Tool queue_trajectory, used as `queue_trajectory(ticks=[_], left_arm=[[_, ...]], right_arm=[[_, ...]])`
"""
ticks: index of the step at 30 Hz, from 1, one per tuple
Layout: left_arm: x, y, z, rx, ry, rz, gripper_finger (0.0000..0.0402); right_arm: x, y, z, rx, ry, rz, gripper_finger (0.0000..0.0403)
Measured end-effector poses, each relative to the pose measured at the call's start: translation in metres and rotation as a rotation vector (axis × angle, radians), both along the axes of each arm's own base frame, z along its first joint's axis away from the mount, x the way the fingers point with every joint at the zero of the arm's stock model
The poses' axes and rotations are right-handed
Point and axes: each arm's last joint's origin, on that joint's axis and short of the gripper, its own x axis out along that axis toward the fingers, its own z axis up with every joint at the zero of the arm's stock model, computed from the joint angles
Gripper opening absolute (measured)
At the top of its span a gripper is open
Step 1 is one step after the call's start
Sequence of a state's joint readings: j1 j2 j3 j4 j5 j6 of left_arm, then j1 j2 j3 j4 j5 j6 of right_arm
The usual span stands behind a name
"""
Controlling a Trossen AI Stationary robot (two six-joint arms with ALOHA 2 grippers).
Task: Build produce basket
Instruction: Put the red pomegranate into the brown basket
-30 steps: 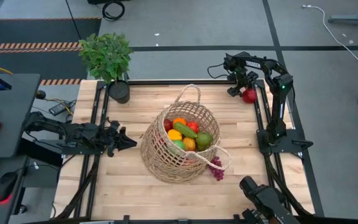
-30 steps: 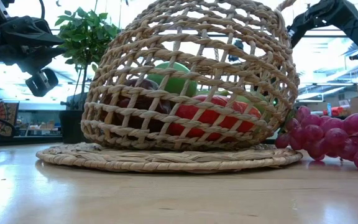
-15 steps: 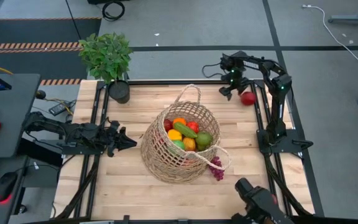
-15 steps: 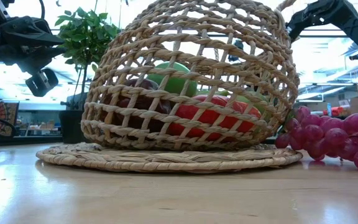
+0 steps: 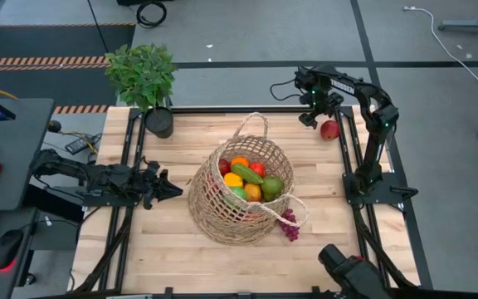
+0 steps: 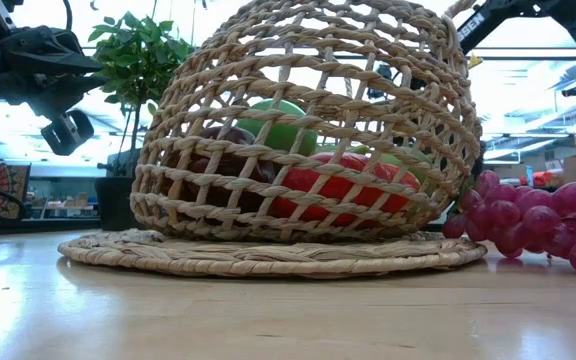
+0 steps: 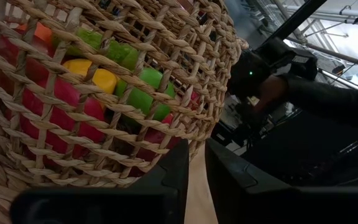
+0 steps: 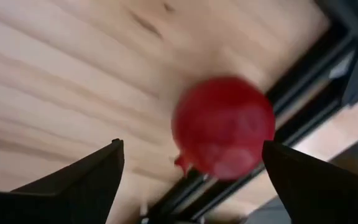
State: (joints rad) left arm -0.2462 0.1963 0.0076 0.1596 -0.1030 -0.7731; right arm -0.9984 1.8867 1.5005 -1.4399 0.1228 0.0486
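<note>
Red against pale wood, a pomegranate [image 5: 329,129] lies at the far right corner of your table [image 5: 173,249], close to the frame rail and well apart from the basket [image 5: 241,193]. Your right gripper [image 5: 313,106], which a second ago was already close to the fruit, now hovers over it with its fingers spread wide; the right wrist view shows the pomegranate between the two fingers [image 8: 73,180], touched by neither. The fruit has shifted only slightly in that time, so a grasp looks to be shaping up, not done. Your basket stands at the middle of the table with orange, yellow, green and red pieces already inside, while purple grapes [image 5: 289,224] lie on the wood against its near right side, still to go in. Your left gripper [image 5: 171,188] waits pointing at the basket's left side, fingers narrow. Wicker hides the lower fruit, and the low view cuts off the right arm.
</note>
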Motion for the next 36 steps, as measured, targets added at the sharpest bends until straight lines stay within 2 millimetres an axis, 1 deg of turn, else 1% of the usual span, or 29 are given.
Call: queue_trajectory(ticks=[6, 11, 16, 21, 26, 29, 36], left_arm=[[0.000, 0.000, 0.000, 0.000, 0.000, 0.000, 0.0061], [0.000, 0.000, 0.000, 0.000, 0.000, 0.000, 0.0063], [0.000, 0.000, 0.000, 0.000, -0.001, 0.000, 0.0058], [0.000, 0.000, 0.000, 0.000, 0.000, 0.000, 0.0061], [0.000, 0.000, 0.000, 0.000, 0.000, 0.000, 0.0062], [0.000, 0.000, 0.000, 0.000, 0.000, 0.001, 0.0059], [0.000, 0.000, 0.000, -0.001, -0.001, 0.000, 0.0062]], right_arm=[[-0.011, -0.002, 0.004, -0.003, 0.032, -0.081, 0.0394], [-0.014, -0.005, 0.003, -0.015, 0.026, -0.128, 0.0391], [-0.018, -0.006, -0.003, -0.004, 0.004, -0.185, 0.0387], [-0.018, -0.009, -0.007, -0.074, 0.038, -0.251, 0.0378], [-0.019, -0.006, -0.006, -0.065, 0.074, -0.276, 0.0374], [-0.017, -0.005, -0.006, -0.089, 0.108, -0.284, 0.0374], [-0.011, 0.010, -0.002, -0.082, 0.241, -0.280, 0.0374]])
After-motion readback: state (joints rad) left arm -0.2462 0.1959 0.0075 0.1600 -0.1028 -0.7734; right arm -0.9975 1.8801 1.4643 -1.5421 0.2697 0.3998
